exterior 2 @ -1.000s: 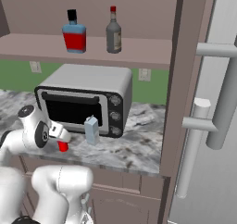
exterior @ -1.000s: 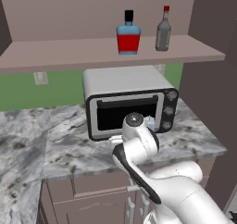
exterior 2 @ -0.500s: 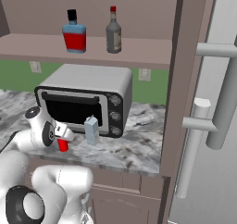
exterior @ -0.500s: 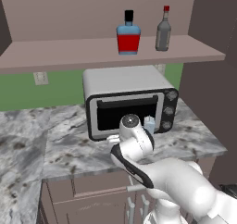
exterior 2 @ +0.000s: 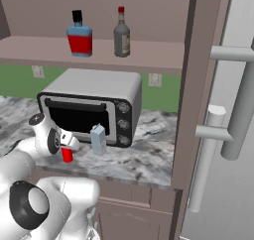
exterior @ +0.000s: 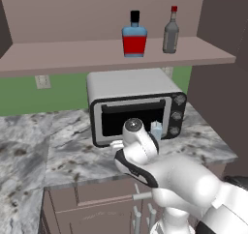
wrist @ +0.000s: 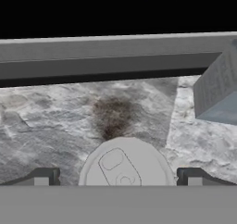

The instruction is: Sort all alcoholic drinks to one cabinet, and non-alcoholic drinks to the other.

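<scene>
1. Gripper: jaws spread wide, pointing down, straddling red can without touching.
2. Arm: bent low over marble counter, before toaster oven.
3. Pale-blue container: just beside can.

base views flank counter, hand view close

the arm has been swung forward and lowered toward the counter in front of the toaster oven. the gripper has been brought down over the red can, whose silver top is now framed between the wide-spread fingertips. in the right base view the can has stayed about as visible as before.
</scene>
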